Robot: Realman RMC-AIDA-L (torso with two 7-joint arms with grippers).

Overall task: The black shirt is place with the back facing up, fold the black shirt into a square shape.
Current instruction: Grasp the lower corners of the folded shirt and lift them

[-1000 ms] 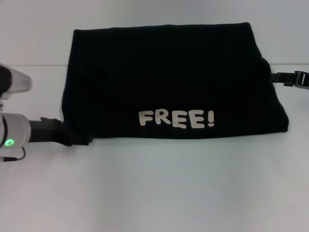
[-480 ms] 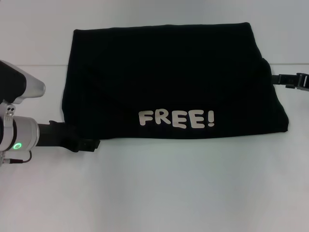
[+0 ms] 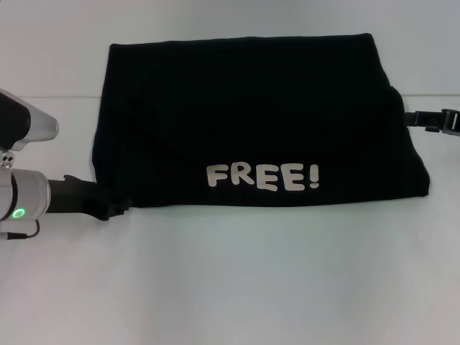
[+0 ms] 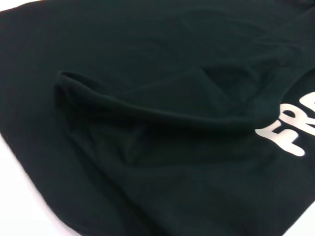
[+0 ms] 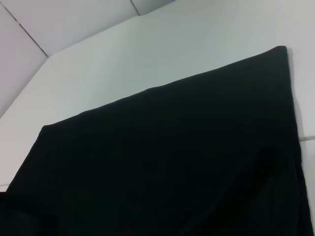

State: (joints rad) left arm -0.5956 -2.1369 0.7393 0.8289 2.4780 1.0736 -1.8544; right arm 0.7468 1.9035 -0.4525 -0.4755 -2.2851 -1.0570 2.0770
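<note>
Black shirt (image 3: 251,122) folded, lettering up; left gripper (image 3: 115,208) at corner, finger state unclear.

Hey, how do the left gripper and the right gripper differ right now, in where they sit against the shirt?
The left gripper sits at the near left corner of the black shirt; the right gripper sits at the shirt's right edge, farther back. The left arm's silver wrist shows; only a thin black part shows on the right. Both are black and meet the shirt's edge.
</note>
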